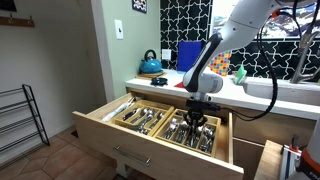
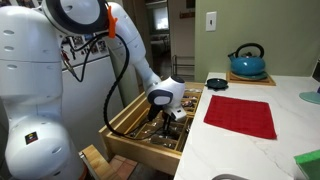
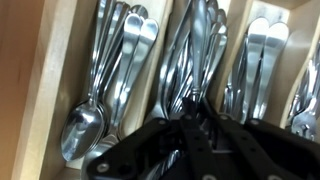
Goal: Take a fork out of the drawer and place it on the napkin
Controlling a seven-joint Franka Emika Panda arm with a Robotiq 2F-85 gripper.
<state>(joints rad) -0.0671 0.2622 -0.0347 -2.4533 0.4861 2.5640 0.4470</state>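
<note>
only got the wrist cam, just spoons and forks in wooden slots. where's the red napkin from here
Observer: The flat red rectangular cloth napkin lies on the white countertop, above the level of the drawer and off to one side of it.
Operator: anything sitting on it
Observer: No, its top is bare. A blue kettle stands behind it, apart from it.
Operator: drawer fully out or what
Observer: The wide pale-wood drawer is pulled well out, with both divider trays exposed. The black gripper is down at the cutlery in one tray.
</note>
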